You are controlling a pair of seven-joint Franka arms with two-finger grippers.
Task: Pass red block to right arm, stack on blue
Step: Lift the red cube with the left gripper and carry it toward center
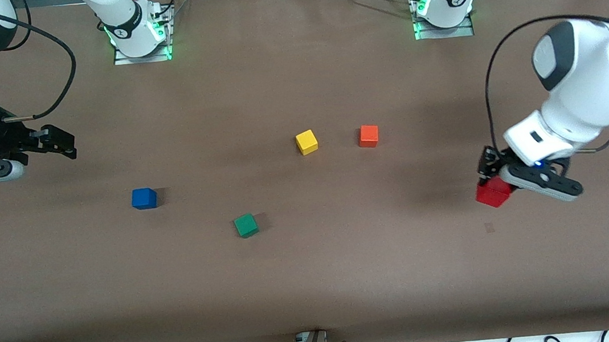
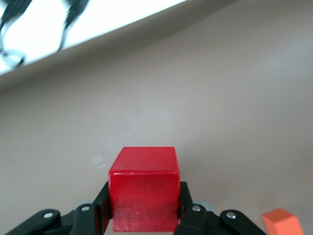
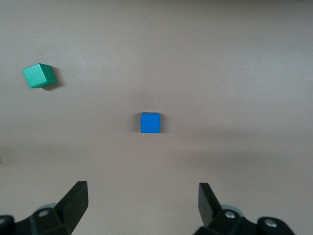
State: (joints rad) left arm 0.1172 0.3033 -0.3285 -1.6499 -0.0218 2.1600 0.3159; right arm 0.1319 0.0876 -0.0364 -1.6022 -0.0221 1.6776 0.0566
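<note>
The red block (image 1: 492, 194) is held between the fingers of my left gripper (image 1: 487, 180), well above the table at the left arm's end. The left wrist view shows the red block (image 2: 143, 166) clamped in the left gripper (image 2: 144, 205) on both sides; it does not touch the table. The blue cube (image 1: 144, 198) sits on the table toward the right arm's end. My right gripper (image 1: 65, 144) hangs open and empty in the air at that end. The right wrist view shows the blue cube (image 3: 150, 122) ahead of the spread right gripper (image 3: 142, 198).
A green cube (image 1: 246, 225) (image 3: 40, 76) lies nearer the front camera than the blue one. A yellow cube (image 1: 307, 142) and an orange cube (image 1: 369, 136) (image 2: 281, 221) sit mid-table. Cables hang along the table's front edge.
</note>
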